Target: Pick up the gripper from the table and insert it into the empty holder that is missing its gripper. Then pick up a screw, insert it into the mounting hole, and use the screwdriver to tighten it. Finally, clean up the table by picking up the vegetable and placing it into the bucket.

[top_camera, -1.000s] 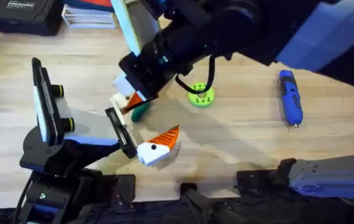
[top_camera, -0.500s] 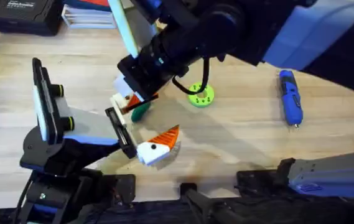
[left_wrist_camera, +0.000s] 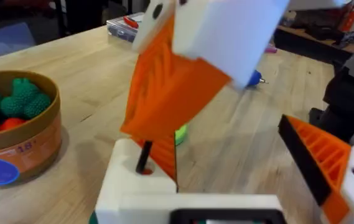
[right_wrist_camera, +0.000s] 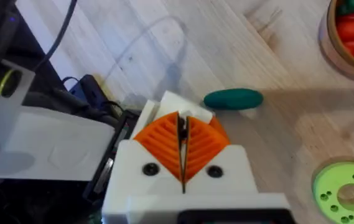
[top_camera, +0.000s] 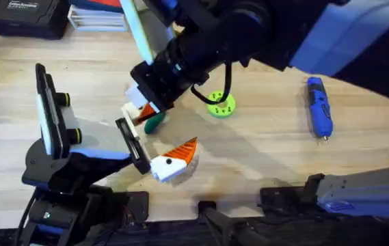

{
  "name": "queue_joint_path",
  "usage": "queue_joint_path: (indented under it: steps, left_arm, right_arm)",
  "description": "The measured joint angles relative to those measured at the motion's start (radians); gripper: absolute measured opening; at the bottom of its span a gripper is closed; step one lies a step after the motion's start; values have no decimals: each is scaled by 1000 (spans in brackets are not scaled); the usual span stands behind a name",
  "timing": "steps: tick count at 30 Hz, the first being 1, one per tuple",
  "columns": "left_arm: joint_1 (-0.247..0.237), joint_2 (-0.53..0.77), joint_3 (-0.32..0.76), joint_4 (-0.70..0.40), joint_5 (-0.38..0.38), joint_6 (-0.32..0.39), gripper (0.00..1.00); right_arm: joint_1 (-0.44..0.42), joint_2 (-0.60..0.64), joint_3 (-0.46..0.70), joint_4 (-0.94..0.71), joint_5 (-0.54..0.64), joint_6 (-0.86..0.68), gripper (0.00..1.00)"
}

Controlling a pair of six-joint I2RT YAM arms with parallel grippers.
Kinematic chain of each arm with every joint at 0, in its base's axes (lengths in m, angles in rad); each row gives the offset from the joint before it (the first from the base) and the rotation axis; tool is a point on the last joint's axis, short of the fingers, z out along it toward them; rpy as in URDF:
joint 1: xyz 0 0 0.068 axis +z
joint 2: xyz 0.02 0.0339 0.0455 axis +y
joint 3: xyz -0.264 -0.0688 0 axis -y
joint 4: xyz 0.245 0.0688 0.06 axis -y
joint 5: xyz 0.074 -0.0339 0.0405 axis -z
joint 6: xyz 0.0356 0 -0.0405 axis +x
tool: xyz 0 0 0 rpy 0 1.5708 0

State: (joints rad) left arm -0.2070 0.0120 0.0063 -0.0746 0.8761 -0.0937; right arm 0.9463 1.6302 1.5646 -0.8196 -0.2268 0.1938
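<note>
Bucket [left_wrist_camera: 15, 149] beside left gripper [left_wrist_camera: 251, 130], holding green and red toy veg. Left spread; right gripper [right_wrist_camera: 183, 146] pressed together. Wood table [top_camera: 262, 143].

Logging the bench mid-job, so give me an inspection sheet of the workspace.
Surface: light wooden table.
Job's things: blue pen-shaped screwdriver lying apart; dark green toy cucumber near white finger block; tan round bucket holding toy vegetables.
Clutter: bright green holed disc.
Pincers: right pincer shut on thin dark screw over the block's hole; left pincer open.
Cables: black cable looped off right arm.
Surroundings: black case at far edge.
</note>
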Motion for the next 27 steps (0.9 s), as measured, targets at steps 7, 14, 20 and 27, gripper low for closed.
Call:
queue_joint_path:
  steps: [7, 14, 20, 27]
  left_arm:
    - [0, 0, 0, 0, 1, 1, 985]
    - [0, 0, 0, 0, 3, 2, 985]
    - [0, 0, 0, 0, 3, 4, 985]
    - [0, 0, 0, 0, 3, 4, 985]
  right_arm:
    - [0, 0, 16, -9, 0, 1, 4]
    - [0, 0, 25, -31, 0, 1, 4]
    - [0, 0, 25, -31, 6, 1, 4]
    - [0, 0, 25, -31, 13, 1, 4]
